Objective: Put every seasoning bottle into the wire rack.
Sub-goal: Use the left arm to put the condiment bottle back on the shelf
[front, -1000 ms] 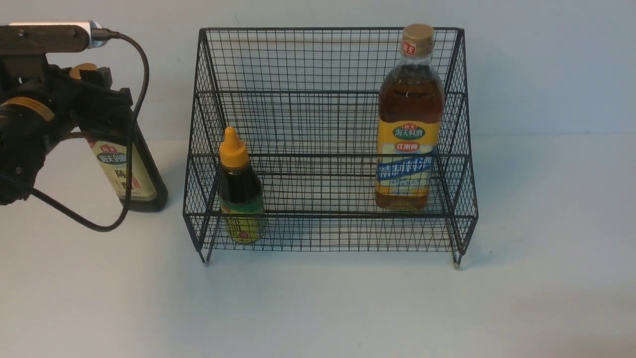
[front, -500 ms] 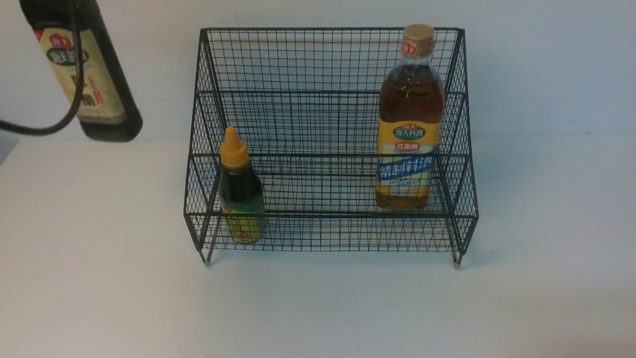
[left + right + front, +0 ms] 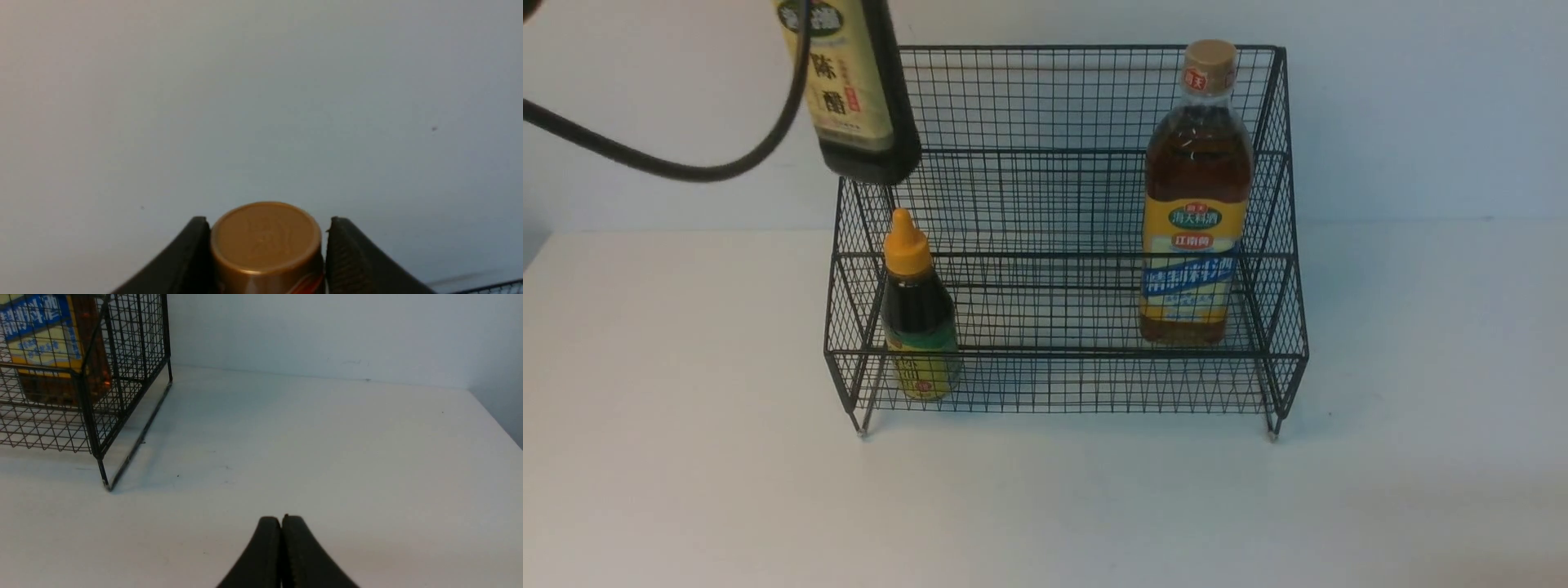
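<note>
Cream label [image 3: 843,73] reads 陈醋; left gripper [image 3: 267,245] grips dark bottle [image 3: 870,122]; right gripper [image 3: 282,539] closed.

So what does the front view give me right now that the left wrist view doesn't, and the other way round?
Only the front view: the amber bottle and the small orange-nozzled bottle, both in the rack, plus the dark bottle's cream label and base, raised off the table.

Only the left wrist view: that bottle's tan cap, between the closed-in jaws of the left gripper.

Both: the dark bottle, the wire rack, just a sliver of it in the wrist view, and the pale wall.
</note>
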Controlling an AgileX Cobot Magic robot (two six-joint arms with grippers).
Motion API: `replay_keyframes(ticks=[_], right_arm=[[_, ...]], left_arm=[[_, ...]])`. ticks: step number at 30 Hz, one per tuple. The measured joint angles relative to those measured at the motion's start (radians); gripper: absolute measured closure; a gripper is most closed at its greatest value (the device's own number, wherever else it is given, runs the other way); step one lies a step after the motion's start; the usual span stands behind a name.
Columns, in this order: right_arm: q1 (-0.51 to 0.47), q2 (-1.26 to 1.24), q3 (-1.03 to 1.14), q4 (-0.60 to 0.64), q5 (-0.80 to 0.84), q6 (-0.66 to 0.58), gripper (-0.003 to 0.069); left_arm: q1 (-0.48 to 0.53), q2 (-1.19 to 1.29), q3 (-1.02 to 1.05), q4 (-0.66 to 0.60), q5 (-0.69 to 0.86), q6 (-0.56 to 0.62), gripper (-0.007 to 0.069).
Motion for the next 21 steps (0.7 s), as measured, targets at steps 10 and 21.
replay_keyframes(ticks=[10,21], right_arm=[[0.0,0.0,0.0,0.0,0.0,0.0,0.0674],[0.0,0.0,0.0,0.0,0.0,0.0,0.0674]], left_arm=[[-0.006,0.099,0.0,0.001,0.015,0.003,0.0298],[-0.006,0.151,0.0,-0.001,0.123,0.003,0.0298]])
